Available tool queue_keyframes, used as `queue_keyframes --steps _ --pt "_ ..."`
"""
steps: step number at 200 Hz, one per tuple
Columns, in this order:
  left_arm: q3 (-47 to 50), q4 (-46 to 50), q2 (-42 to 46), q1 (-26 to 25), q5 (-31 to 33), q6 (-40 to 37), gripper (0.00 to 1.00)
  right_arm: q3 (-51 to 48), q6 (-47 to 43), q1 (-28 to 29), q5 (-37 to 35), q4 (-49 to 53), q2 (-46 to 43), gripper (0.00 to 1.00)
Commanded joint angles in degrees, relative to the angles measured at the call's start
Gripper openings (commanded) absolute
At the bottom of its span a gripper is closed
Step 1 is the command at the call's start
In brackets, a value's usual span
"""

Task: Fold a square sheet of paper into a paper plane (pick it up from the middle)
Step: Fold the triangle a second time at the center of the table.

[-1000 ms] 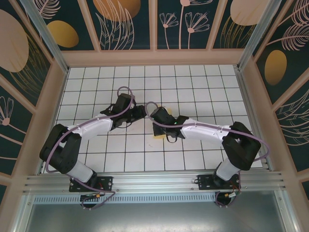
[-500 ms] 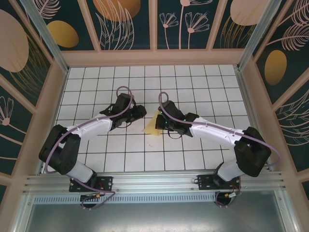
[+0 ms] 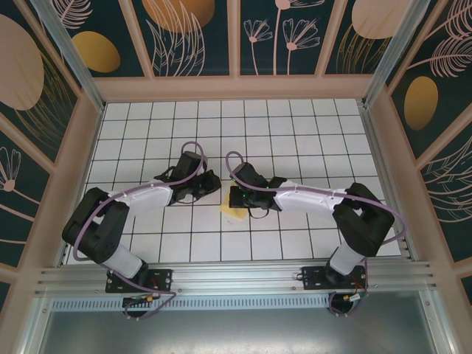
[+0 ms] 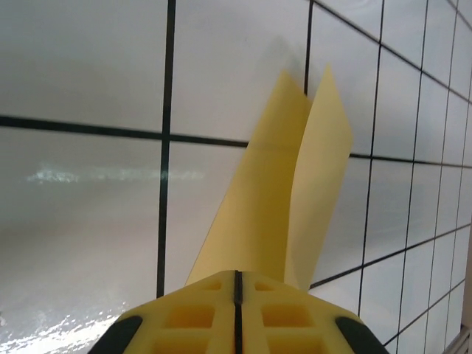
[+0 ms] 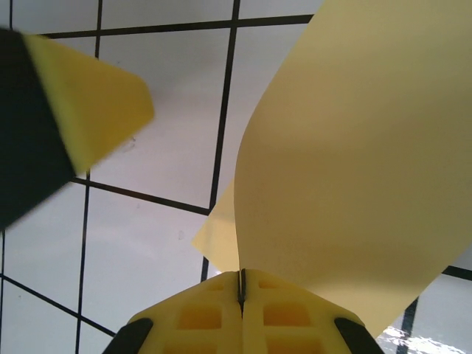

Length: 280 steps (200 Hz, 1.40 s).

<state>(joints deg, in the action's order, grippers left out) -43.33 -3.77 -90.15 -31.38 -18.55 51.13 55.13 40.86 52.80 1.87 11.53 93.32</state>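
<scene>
Fingers [image 4: 192,317] of my left gripper [image 4: 237,274] close clear of the folded paper [image 4: 273,199]; my right gripper [image 5: 241,274] pinches it. The two nearly touch over the tiled table [image 4: 81,66], with the paper drooping on the near side.

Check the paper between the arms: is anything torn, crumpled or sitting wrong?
No tear or crumple shows. The square sheet of paper is pinched by the right end effector, jaws shut. It is folded double at the left and bows in a curve at the right, not flat.
</scene>
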Motion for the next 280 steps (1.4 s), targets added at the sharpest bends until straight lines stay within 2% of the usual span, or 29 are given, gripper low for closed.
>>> queue_keyframes --steps 1,59,159,188,205,236,280 --pt "2.11 -3.25 -1.38 0.14 -6.2 -0.49 0.07 -0.34 -1.14 -1.06 2.98 -3.8 0.73 0.05" --pt "2.17 -2.87 -4.93 -0.9 -10.54 -3.03 0.05 -3.31 -2.8 -2.72 7.61 -7.94 0.8 0.09" --pt "-0.44 -4.15 -9.91 -2.95 -11.01 -2.49 0.03 -2.87 -3.5 -2.04 6.15 -4.06 -0.68 0.22" --pt "-0.17 -5.93 -10.25 -2.99 -11.57 -1.42 0.03 -1.74 -4.21 -1.05 4.91 -1.92 -0.34 0.23" --pt "-0.18 -6.18 -10.28 -2.95 -11.48 -1.26 0.03 -1.32 -4.21 -0.59 3.81 -1.02 -0.29 0.21" --pt "0.38 -5.07 -9.9 -2.99 -10.47 -1.85 0.02 -1.56 -4.28 -0.96 2.91 -0.98 -0.7 0.09" --pt "2.02 -2.91 -9.93 -2.94 -8.72 -3.53 0.01 -5.36 -5.05 -3.61 10.88 -7.45 -0.79 0.05"
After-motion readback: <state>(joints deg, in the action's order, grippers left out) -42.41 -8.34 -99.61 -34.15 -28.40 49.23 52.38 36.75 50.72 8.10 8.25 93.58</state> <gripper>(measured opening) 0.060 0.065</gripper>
